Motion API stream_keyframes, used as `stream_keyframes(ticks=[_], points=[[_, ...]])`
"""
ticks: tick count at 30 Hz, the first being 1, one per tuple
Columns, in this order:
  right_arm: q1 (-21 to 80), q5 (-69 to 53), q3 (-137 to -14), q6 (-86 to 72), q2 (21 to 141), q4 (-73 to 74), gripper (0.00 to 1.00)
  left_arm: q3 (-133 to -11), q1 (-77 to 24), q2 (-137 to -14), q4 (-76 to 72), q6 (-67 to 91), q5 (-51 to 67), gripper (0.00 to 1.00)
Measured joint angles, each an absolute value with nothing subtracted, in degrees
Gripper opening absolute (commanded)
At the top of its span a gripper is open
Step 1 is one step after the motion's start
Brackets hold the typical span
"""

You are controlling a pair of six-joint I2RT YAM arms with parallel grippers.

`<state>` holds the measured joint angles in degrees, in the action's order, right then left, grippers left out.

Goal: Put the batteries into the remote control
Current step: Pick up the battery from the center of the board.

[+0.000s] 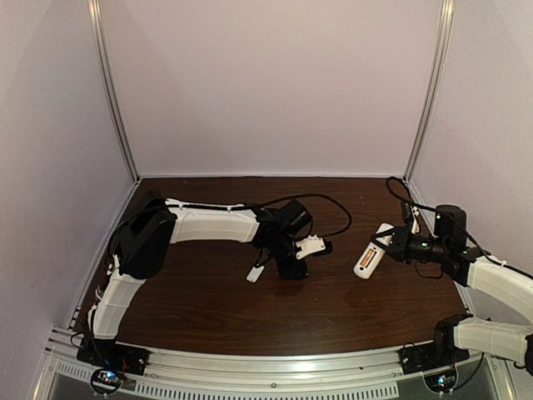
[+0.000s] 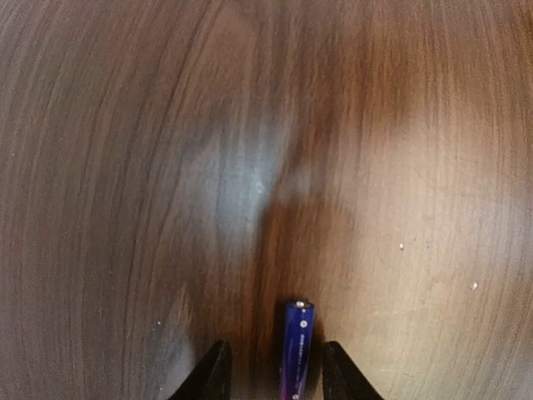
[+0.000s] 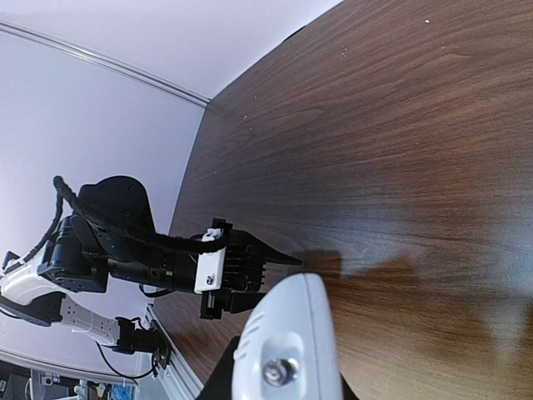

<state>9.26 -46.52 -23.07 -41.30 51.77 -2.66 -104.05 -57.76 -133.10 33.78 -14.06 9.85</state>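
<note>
Surface: dark brown wood-grain tabletop (image 1: 333,317) is lying under matte lilac walls (image 1: 266,83).
Right gripper (image 1: 381,247): is clamping the slim white plastic remote control (image 1: 366,262) at middle right, with the orange cylindrical battery (image 1: 367,255) showing in its recess.
Left gripper (image 2: 275,358): black fingers (image 2: 212,375) are standing apart, cropped at the bottom edge.
Between them: the glossy purple-blue battery (image 2: 298,350) is pointing up-frame; whether it is gripped is unclear.

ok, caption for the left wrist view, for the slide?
Left wrist view: purple-blue battery flanked by the left gripper, its end past the fingertips, against the wood-grain table; grip contact unclear.
</note>
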Motion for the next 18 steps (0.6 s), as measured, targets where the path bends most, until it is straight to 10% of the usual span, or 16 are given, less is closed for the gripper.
stream_keyframes(ticks=[11,18], points=[[8.67,-46.74,-23.07,-40.21,51.75,-1.41,0.0,-108.71,-58.08,-136.29,35.9,-15.53,8.32,0.0],[8.62,-47.35,-23.11,-39.57,53.15,-1.28,0.0,-99.72,-58.24,-130.5,35.59,-13.47,7.2,0.0]])
